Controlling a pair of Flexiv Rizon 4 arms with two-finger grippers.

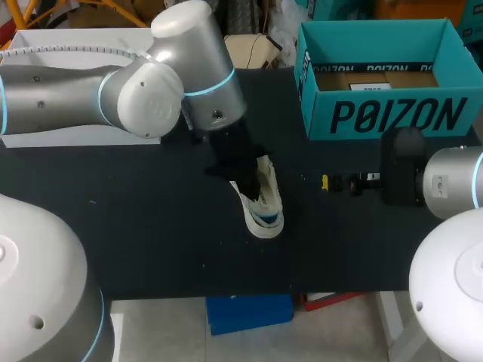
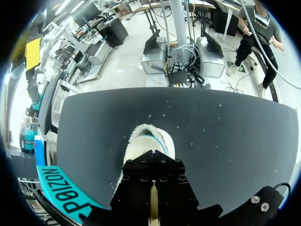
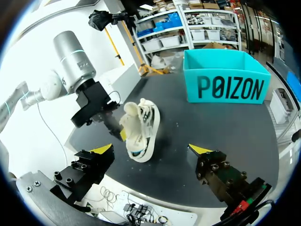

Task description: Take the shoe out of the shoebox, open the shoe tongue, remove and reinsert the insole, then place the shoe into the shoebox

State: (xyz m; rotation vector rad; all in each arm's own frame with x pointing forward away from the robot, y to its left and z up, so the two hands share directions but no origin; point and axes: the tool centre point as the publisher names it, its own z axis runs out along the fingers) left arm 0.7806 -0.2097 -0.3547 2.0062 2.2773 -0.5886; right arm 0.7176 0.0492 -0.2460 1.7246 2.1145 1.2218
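Mid-table, left pincer holds the shoe tilted; right pincer wide, well apart; shoebox at far edge.

The shoe is cream-white with a blue band in its sole, and the box is teal with black lettering. The table is black. The left arm and right arm are silver-grey with pale blue rings, and the right gripper is black with yellow tips.

Black table, lightly speckled
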